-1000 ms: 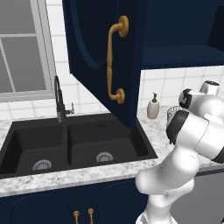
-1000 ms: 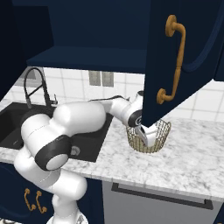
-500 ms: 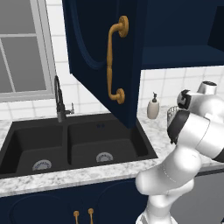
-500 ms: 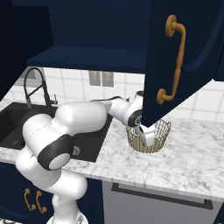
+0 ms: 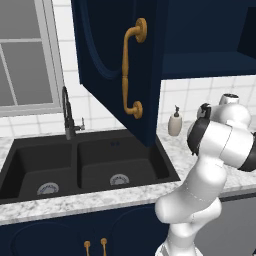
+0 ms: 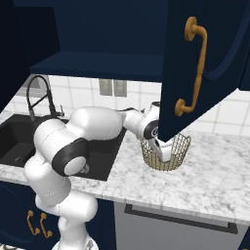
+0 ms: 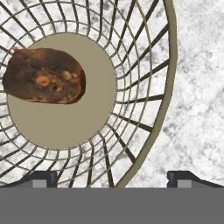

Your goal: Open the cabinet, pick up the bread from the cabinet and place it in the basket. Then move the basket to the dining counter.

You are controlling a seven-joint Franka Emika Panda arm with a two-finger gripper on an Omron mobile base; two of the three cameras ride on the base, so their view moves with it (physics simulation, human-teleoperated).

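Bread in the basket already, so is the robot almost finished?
Partly. Done: the navy cabinet door hangs open, and the brown bread bun lies on the floor of the round tan wire basket. Now: the open claw straddles its rim. Left: carrying the basket from the marble sink counter to the dining counter.

The white arm rises from its base at the lower left of the right base view, bends at a dark-jointed elbow and stretches forward and to the right, its forearm roughly level. The wrist turns downward at the far end, so the gripper (image 6: pixel 163 155) points down toward the work surface. In the hand view the two dark fingertips (image 7: pixel 43 178) stand far apart at the bottom corners, the jaws spread wide with nothing clamped between them. In the left base view the arm climbs from the lower right, its shoulder and upper links stacked in a curve, the upper link leaning away to the right.
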